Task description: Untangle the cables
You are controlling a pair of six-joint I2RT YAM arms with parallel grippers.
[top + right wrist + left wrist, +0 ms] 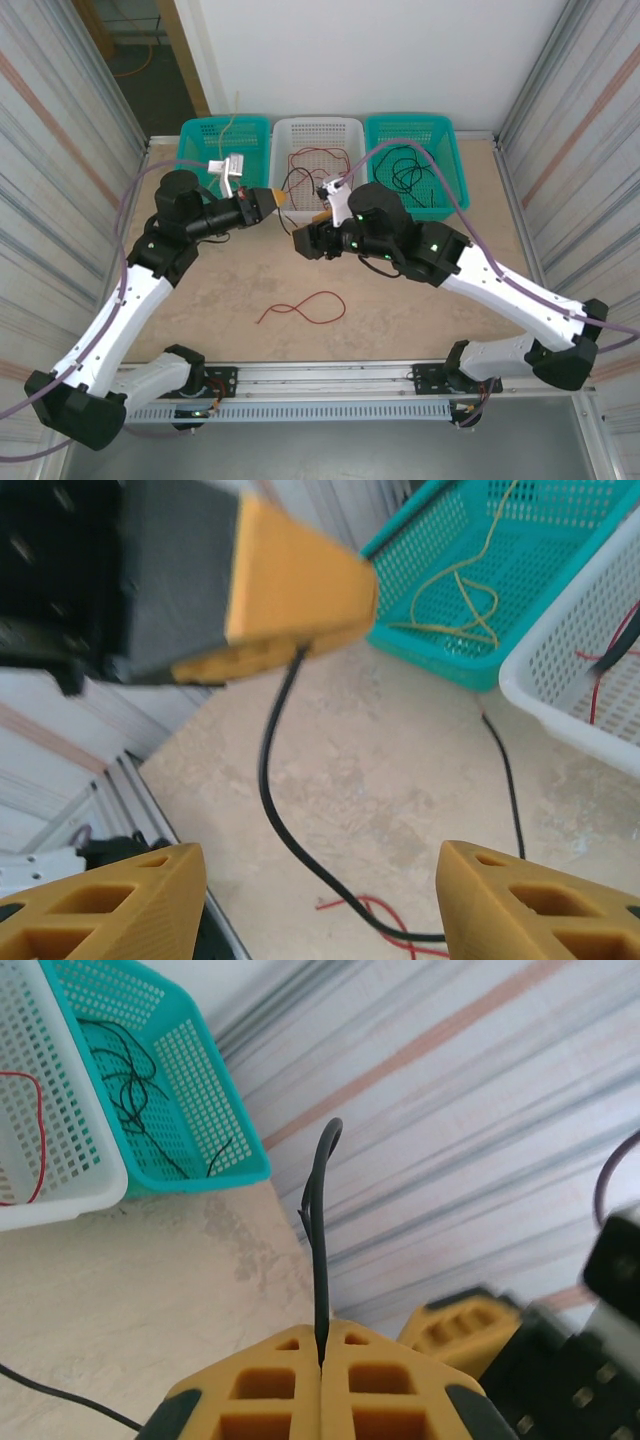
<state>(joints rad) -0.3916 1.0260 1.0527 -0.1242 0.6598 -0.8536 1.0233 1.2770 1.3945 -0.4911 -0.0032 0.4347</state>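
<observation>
Left gripper (278, 200), from above, we list as closed at mid-table before the white basket (318, 122), with one red cable (300, 307) curled loose on the table (420, 320) nearer the bases and black cables (408, 175) in the right teal basket (410, 122). From its own wrist we record its yellow fingers (270, 1385) pressed together on a pinched black strand (318, 1230) standing up from them. Right gripper (320, 890), from its wrist, we enter as spread wide, holding nothing, the strand drooping from the left gripper's tips toward the table, and a pale yellow cable (458, 570) lying in the left teal basket (430, 665).
</observation>
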